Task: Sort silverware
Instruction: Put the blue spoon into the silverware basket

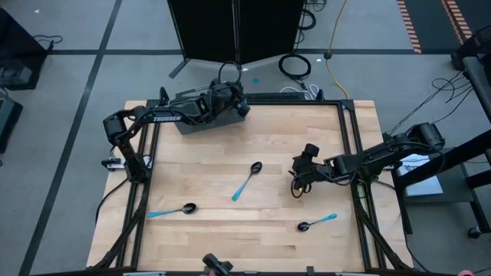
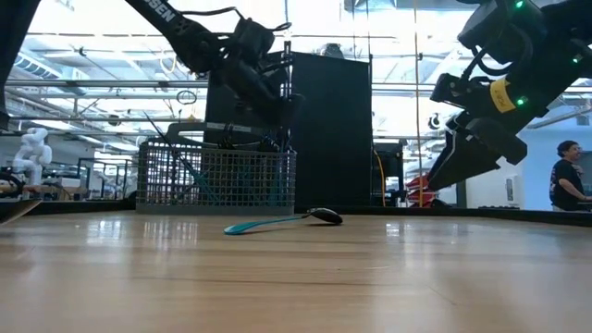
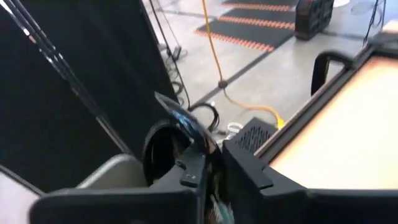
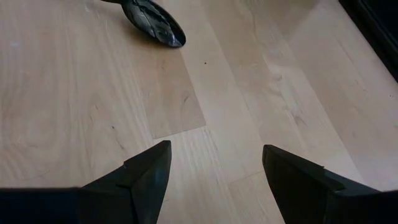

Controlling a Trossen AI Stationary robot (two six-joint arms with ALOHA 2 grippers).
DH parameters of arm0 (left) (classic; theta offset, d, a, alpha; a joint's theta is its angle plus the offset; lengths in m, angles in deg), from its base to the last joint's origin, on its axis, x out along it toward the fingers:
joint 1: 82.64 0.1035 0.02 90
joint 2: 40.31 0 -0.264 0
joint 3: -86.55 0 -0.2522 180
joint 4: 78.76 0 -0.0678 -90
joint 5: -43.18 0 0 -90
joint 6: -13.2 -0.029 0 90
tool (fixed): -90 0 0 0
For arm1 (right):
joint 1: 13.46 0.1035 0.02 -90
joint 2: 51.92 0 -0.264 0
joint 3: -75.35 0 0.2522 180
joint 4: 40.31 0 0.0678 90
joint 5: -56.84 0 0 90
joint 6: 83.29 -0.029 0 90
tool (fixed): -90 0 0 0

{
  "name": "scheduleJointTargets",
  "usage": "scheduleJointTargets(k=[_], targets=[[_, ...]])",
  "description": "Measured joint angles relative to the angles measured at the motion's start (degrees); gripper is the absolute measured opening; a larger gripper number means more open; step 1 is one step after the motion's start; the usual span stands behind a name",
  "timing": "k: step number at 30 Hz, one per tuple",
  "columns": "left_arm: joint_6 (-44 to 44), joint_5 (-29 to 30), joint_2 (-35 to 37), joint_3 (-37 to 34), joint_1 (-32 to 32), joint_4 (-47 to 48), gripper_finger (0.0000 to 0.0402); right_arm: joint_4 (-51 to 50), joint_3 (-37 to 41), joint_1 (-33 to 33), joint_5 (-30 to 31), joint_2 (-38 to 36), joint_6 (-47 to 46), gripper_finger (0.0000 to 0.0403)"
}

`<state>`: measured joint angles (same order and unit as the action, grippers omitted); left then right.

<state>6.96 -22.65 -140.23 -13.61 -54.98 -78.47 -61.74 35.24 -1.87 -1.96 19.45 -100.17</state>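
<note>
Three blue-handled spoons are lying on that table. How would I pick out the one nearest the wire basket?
Start at the grey wire basket on the wooden table's far edge. The nearest spoon lies mid-table, between both arms. Unlike the other two, near the front edge, it lies steeply slanted.

Spoon (image 4: 152,22) in right wrist view: handle cut off by frame edge. Basket (image 2: 216,178) contents unclear through mesh. Left gripper (image 1: 239,103) fingertips hidden over basket; jaw gap unreadable.

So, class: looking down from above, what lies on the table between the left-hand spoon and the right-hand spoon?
In the high view, only bare wood lies between the left spoon and the right spoon; the middle spoon sits farther back.
</note>
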Motion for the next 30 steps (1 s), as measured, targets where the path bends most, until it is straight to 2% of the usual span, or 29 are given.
scheduleJointTargets(k=[10,18,26,30], targets=[[4.5,0.3,1.1,0.3,0.0,7.7,0.0117,0.0,0.0,0.0,0.0,0.0,0.2,0.0249],[5.9,-0.3,4.2,6.3,-0.5,24.3,0.013,0.2,0.0,0.0,0.0,0.0,1.1,0.0249],[5.9,-8.5,8.6,9.2,-2.4,21.1,0.013,1.5,0.0,0.0,0.0,0.0,3.0,0.0249],[9.9,-17.0,10.2,9.5,-4.4,18.4,0.013,1.9,0.0,0.0,0.0,0.0,3.3,0.0249]])
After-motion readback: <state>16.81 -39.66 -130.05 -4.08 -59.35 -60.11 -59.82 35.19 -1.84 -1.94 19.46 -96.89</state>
